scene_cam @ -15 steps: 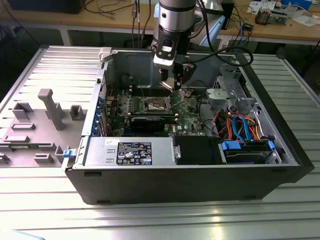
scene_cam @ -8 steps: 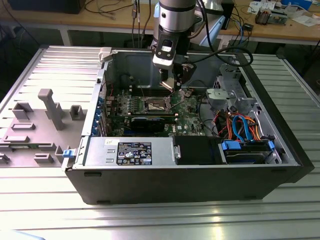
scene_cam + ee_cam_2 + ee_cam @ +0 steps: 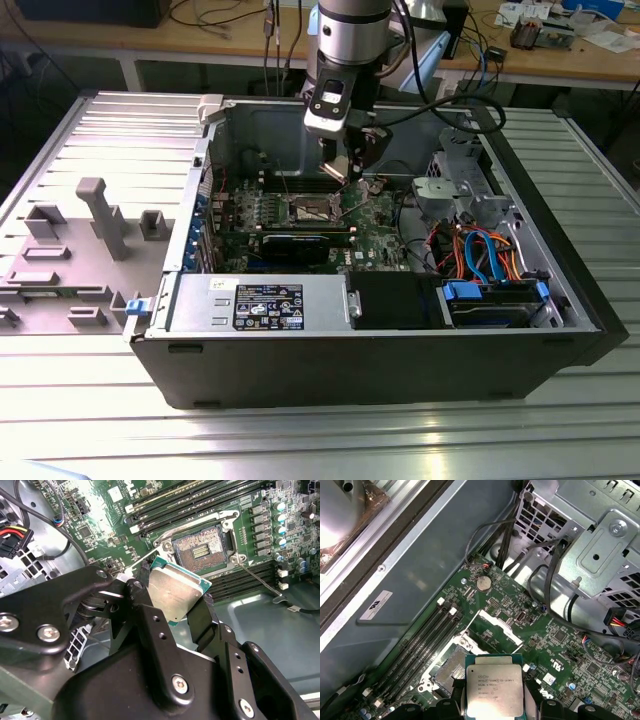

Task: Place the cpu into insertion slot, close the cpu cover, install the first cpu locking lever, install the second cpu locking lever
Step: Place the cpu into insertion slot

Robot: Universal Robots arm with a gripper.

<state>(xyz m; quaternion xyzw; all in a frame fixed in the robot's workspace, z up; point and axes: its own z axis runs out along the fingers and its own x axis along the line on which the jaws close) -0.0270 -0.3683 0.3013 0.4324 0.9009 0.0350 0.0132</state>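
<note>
Gripper (image 3: 173, 599) was clamped on the cpu (image 3: 176, 594), with its fingers (image 3: 201, 617) pinching two opposite edges. The metal top showed in both wrist views. The cpu hung over the motherboard just beside the insertion slot (image 3: 201, 550), not in it. The slot was bare, contact field exposed. The cpu cover (image 3: 498, 628) looked swung up and open. One locking lever (image 3: 257, 581) lay released past the slot's corner; I couldn't make out the other. My read: step one was in hand and the cpu was not seated. The cover and both levers were not yet done. In the exterior view the gripper sat low inside the open pc case (image 3: 350, 370).
</note>
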